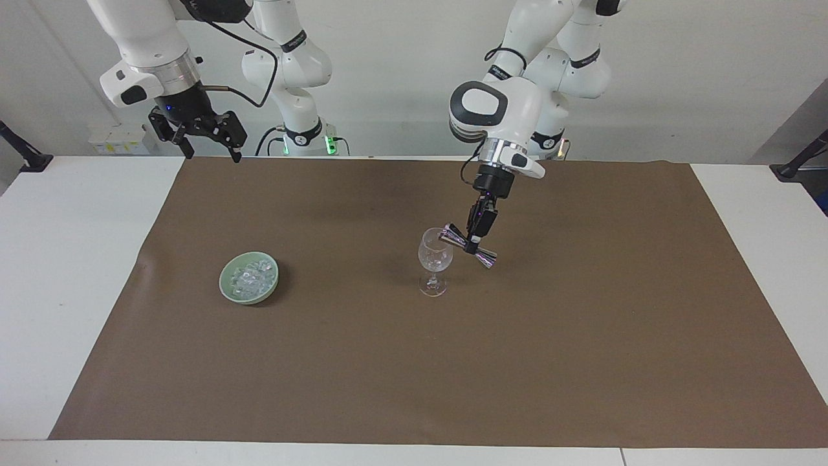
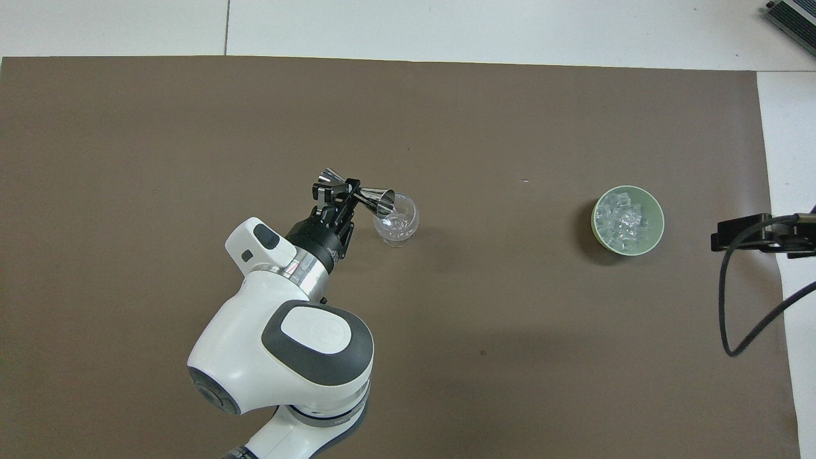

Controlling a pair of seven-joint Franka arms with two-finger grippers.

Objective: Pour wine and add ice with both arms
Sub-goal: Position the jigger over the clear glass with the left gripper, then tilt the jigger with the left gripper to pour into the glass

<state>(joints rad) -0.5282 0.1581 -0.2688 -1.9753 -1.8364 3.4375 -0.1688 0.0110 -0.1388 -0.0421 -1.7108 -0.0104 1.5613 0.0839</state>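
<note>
1. The left gripper (image 1: 475, 241) is clenched on the narrow waist of a shiny metal jigger (image 1: 467, 246), an hourglass of two cones, tipped so one cone's mouth sits at the rim of the wine glass (image 1: 435, 259)
2. The right gripper (image 1: 206, 144) hangs with its jaws spread wide and nothing in them, waiting over the mat near the right arm's end, well in from the robots' edge
3. The wine glass stands upright on its stem near the middle of the mat; it is clear, with glinting bits in the bowl that I cannot make out
4. The ice (image 2: 626, 220) is a heap of small, clear, irregular chunks glinting whitish, filling a pale green bowl (image 2: 656, 210); the bowl sits on the mat toward the right arm's end, well apart from the glass
5. A brown mat (image 1: 453, 388) covers most of the white table (image 1: 58, 272), leaving bare white strips at both ends
6. A plain pale wall (image 1: 679, 65) rises past the robots' edge of the table
</note>
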